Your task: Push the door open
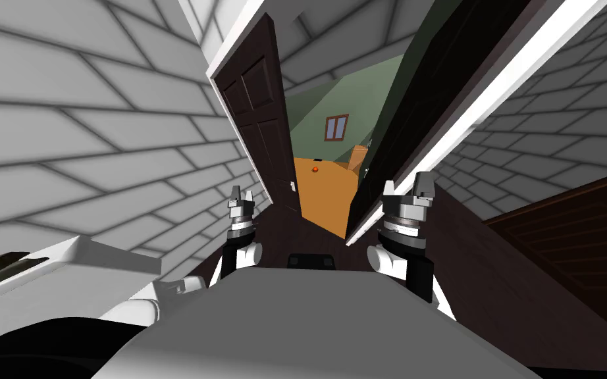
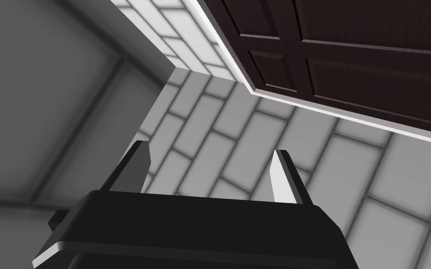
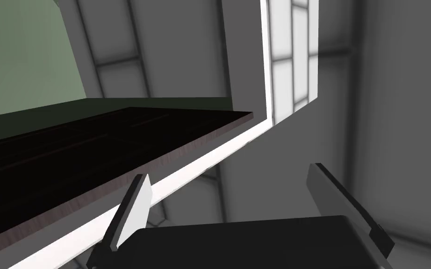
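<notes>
Head view: the dark door (image 1: 427,92) stands swung open, with an orange floor (image 1: 325,191) past it. The right gripper (image 1: 406,183) is beside the door and the left gripper (image 1: 241,192) is across the gap from it.

Left wrist view: its fingers (image 2: 282,180) are spread wide and empty, facing a brick wall (image 2: 238,130).

Right wrist view: its fingers (image 3: 135,205) are wide and empty, near the door's edge.

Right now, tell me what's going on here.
The robot stands facing a doorway with both arms raised. The right dark door is swung away, and an orange floor and green wall show through the gap beside the left dark door. Both arms' jaws stand open and empty, the right ones close by the right door's edge and white frame; none visibly touches it.
</notes>
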Available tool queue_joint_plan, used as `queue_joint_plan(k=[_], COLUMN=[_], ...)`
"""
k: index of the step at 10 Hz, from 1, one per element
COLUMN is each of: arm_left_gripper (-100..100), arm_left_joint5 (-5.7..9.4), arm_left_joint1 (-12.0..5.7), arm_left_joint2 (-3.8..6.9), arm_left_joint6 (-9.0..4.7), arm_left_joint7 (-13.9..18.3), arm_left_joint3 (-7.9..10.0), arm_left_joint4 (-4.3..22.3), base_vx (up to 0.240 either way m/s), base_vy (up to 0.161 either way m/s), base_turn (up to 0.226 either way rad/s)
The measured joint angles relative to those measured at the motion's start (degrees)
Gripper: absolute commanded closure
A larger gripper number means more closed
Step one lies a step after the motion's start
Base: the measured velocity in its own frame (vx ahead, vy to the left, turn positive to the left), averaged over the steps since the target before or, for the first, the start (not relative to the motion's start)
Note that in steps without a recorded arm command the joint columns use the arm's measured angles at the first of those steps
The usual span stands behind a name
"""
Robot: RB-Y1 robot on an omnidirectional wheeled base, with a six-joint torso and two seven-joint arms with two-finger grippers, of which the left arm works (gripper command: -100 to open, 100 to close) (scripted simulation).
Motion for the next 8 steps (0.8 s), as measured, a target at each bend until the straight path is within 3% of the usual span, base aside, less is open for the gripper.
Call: queue_joint_plan(k=[2, 4, 8], arm_left_gripper=[-100, -100, -100], arm_left_joint5=[-0.12, -0.23, -0.20], arm_left_joint1=[0.04, -0.91, -2.27], arm_left_joint2=[0.34, 0.76, 1.81], arm_left_joint6=[-0.80, -0.92, -2.63], arm_left_joint7=[0.1, 0.3, 0.9], arm_left_joint3=[-0.70, -1.30, -2.11], arm_left_joint4=[2.0, 4.5, 10.5], base_vx=[0.105, 0.092, 0.089], base_vy=[0.045, 0.071, 0.069], base_turn=[-0.081, -0.071, -0.076])
